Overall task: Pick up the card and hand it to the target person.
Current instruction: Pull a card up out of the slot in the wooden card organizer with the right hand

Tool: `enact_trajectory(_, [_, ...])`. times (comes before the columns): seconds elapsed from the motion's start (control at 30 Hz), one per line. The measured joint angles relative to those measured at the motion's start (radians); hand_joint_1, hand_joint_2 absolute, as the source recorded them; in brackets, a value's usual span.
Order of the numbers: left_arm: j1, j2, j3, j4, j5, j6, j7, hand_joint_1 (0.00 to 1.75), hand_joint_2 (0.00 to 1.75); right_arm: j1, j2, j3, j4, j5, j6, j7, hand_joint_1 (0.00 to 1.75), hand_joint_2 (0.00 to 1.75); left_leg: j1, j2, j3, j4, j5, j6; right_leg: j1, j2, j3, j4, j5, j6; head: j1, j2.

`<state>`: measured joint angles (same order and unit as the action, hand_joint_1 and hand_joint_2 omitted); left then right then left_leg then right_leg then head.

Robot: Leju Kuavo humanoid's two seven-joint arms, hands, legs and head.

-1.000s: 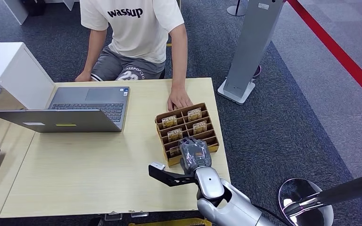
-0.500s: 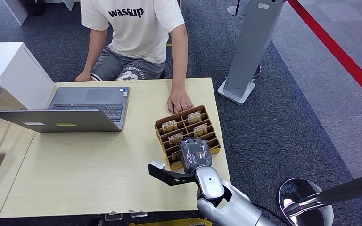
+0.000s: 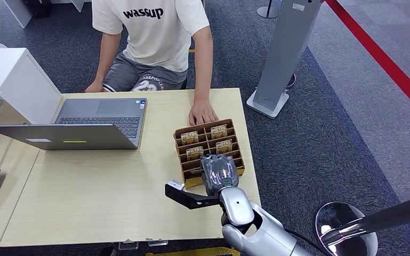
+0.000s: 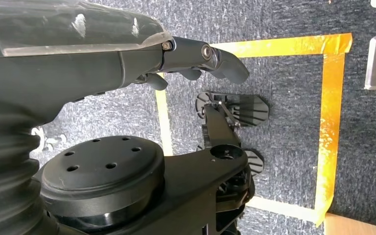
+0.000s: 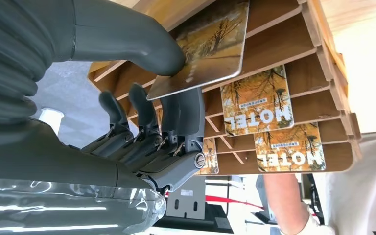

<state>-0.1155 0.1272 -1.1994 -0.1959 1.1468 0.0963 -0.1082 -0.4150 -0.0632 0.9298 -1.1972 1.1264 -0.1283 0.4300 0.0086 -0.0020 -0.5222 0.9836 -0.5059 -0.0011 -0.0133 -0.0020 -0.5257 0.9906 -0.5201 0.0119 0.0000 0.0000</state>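
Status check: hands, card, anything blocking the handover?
Right hand pinching orange-printed hotel card, thumb against fingers, at brown slotted cardboard box. Left hand hanging over floor, holding nothing. Person's hand resting on table at box's far edge.

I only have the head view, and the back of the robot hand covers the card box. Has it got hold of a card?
Observer: Yes. The right wrist view shows the right robot hand pinching one card between thumb and fingers.
Operator: Is that card clear of the box?
Observer: I cannot tell. Its far end overlaps the dividers of the wooden card box.
Operator: And the left robot hand?
Observer: The left robot hand hangs over the carpet marked with yellow tape. It holds nothing and its fingers are apart.
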Motion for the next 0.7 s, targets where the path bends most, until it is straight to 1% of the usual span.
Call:
enact_trajectory(0.13, [0.0, 0.001, -0.001, -0.001, -0.001, -0.002, 0.0, 0.0, 0.0, 0.004, 0.002, 0.0, 0.008, -0.004, -0.003, -0.004, 1.72, 1.75, 0.0, 0.0, 0.0, 0.0, 0.0, 0.0, 0.0, 0.0, 0.0, 0.0, 0.0, 0.0, 0.0, 0.0])
enact_trajectory(0.2, [0.0, 0.002, -0.002, -0.002, -0.002, -0.005, -0.003, 0.0, 0.0, 0.004, 0.002, 0.0, 0.01, -0.005, -0.003, -0.005, 1.74, 1.75, 0.0, 0.0, 0.0, 0.0, 0.0, 0.0, 0.0, 0.0, 0.0, 0.0, 0.0, 0.0, 0.0, 0.0])
enact_trajectory(0.33, [-0.003, 0.007, -0.032, 0.0, -0.037, -0.014, -0.039, 0.0, 1.75, 0.005, 0.008, -0.004, 0.033, -0.012, -0.012, -0.014, 1.75, 1.75, 0.0, 0.0, 0.0, 0.0, 0.0, 0.0, 0.0, 0.0, 0.001, 0.0, 0.0, 0.0, 0.0, 0.0])
enact_trajectory(0.57, [-0.001, 0.01, -0.016, 0.002, -0.023, 0.004, -0.03, 0.0, 1.75, -0.004, 0.002, -0.015, 0.016, -0.022, -0.03, -0.01, 1.75, 1.75, 0.0, 0.0, 0.0, 0.0, 0.0, 0.0, 0.0, 0.0, 0.0, 0.0, 0.0, 0.0, 0.0, 0.0])
enact_trajectory(0.7, [-0.001, 0.008, -0.012, 0.002, -0.019, 0.0, -0.029, 0.0, 1.75, -0.021, -0.034, -0.05, -0.1, -0.022, -0.067, 0.007, 1.75, 1.75, 0.0, 0.0, -0.001, 0.0, 0.0, 0.0, 0.0, 0.0, -0.001, 0.0, 0.0, 0.0, 0.0, 0.0])
